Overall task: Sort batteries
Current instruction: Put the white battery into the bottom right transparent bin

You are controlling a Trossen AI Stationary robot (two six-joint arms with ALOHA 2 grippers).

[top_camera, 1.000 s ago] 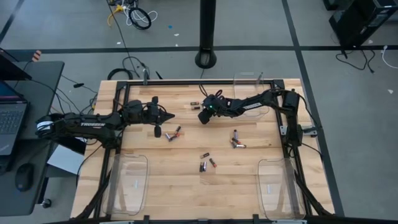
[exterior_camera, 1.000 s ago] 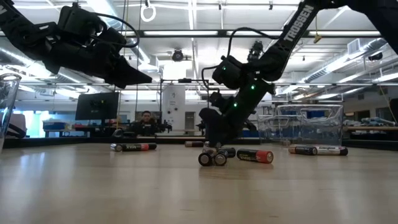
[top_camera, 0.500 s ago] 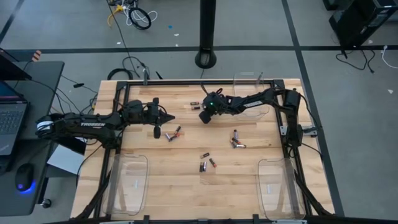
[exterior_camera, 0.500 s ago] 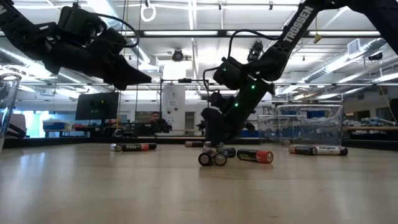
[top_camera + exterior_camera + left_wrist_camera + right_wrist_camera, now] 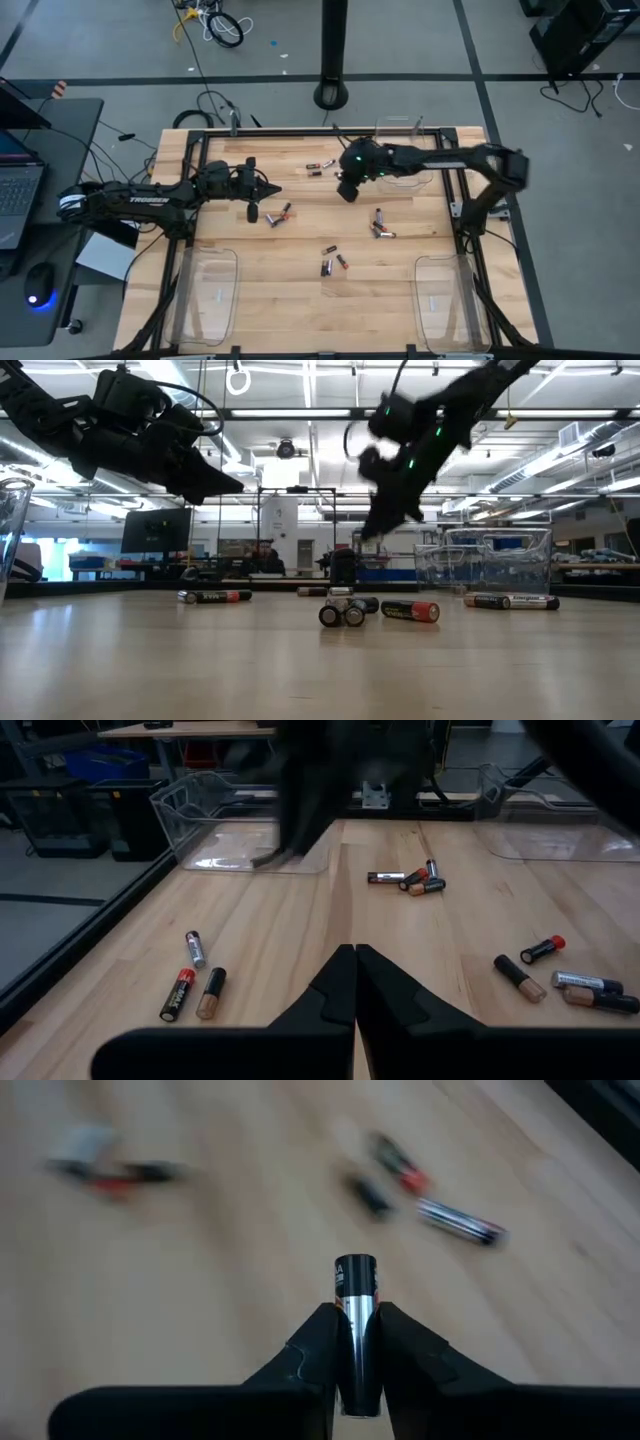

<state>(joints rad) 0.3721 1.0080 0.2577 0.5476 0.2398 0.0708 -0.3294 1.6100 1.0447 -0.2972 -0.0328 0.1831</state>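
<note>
Right wrist view: the right pincer (image 5: 357,1342) is pinching a battery (image 5: 356,1320) between its two dark fingers (image 5: 312,1342), the cell standing lengthwise in the gap, its black end sticking out past the fingertips and its silvery body down between them. Below it the wooden table (image 5: 200,1310) is blurred, with several loose cells (image 5: 455,1221) lying on it.

In the high view the right pincer (image 5: 347,188) hangs over the far middle of the table (image 5: 280,300), beside the clear tray (image 5: 405,160) at the far edge. In the low view it (image 5: 372,528) is raised well clear of the tabletop, above the cluster of cells (image 5: 345,612) lying there; the held battery cannot be made out in this view.

The left pincer (image 5: 272,188) is pressed together and holds nothing, its fingers (image 5: 338,982) touching along their length in the left wrist view. It hovers above the table on the left arm's side of the held battery, just beside a small group of cells (image 5: 274,215).

The other batteries lie scattered on the wood: a few (image 5: 320,166) at the far edge near the right pincer, a cluster of four toward the right arm's side of it, and four (image 5: 332,260) near the table's middle, well apart from it. Two more clear trays (image 5: 210,295) sit at the near corners
</note>
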